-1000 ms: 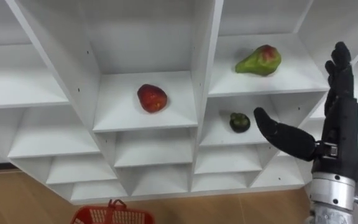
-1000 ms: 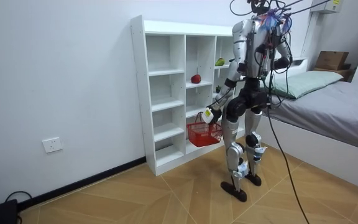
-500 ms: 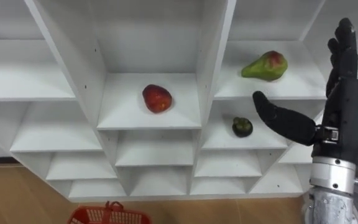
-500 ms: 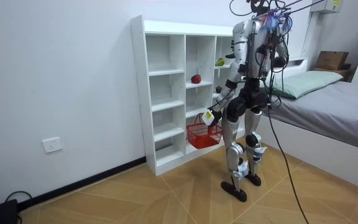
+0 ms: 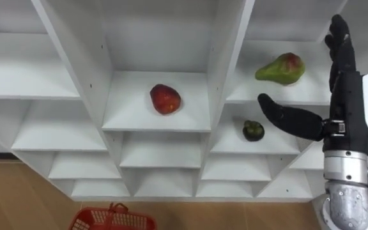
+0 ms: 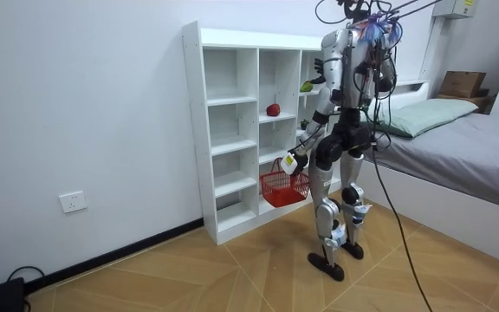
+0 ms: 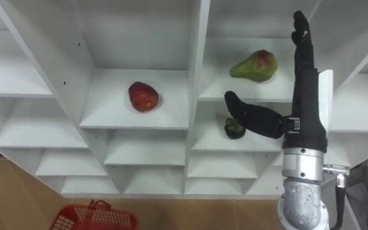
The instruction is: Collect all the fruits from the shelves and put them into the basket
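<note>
Right hand (image 5: 349,108) is hovering near the pear (image 5: 280,68) at upper right, fingers (image 5: 337,38) straight and spread, holding nothing — judging a slow sideways wrap safest, to avoid rolling it deeper.

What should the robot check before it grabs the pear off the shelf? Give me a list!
1. Right hand open, fingers straight, thumb out: ok.
2. Right hand empty: ok.
3. Pear lying free on its shelf, nothing in front of it: ok.
4. Hand touching the pear: not ok; it is raised beside the pear, apart from it.
5. Red basket ready down below: ok.
6. Left hand holding the basket firmly: ok.
</note>
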